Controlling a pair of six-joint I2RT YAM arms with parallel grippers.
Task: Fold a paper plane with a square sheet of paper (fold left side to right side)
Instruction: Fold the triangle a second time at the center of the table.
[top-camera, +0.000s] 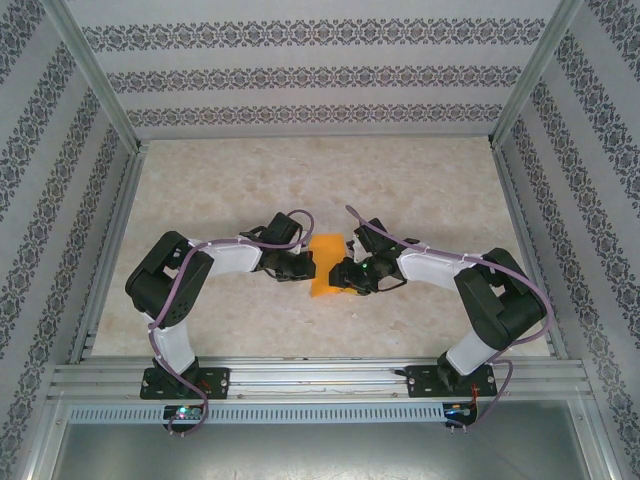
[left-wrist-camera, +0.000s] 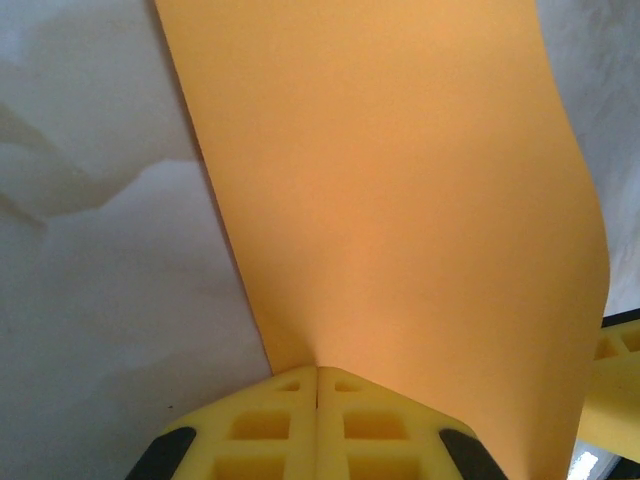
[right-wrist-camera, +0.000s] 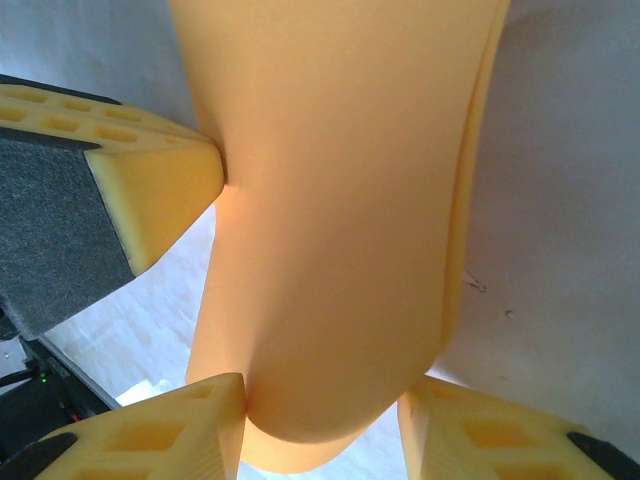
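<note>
Square sheet of paper (top-camera: 325, 265) lies in the middle of the tabletop (top-camera: 220, 190), right between your two hands. From above you see it as a narrow orange strip. The left hand (top-camera: 300, 267) is at its left side and the right hand (top-camera: 347, 276) is at its right side, near the front end. From up there you cannot tell how the fingers stand.

Your left wrist camera shows you more. The left hand (left-wrist-camera: 318, 378) is pressed together. It pinches the edge of the paper in the thin line between its two yellow fingers (left-wrist-camera: 260, 425). The paper rises away from the pinch as one smooth, plain orange face. Low on the right you see a bit of another yellow finger (left-wrist-camera: 618, 370), just beside the paper's far edge.

Your right wrist camera shows what the other two do not: the paper is bent over into a soft round curve, not a sharp fold. The right hand (right-wrist-camera: 322, 405) is spread, and the round bend sits in the gap between its two fingers (right-wrist-camera: 150, 435). The bend touches them at its sides, but you cannot tell how hard they press. On the left, one finger of the left hand (right-wrist-camera: 150, 180) has its tip against the paper's edge, with its grey pad (right-wrist-camera: 50, 230) showing.
</note>
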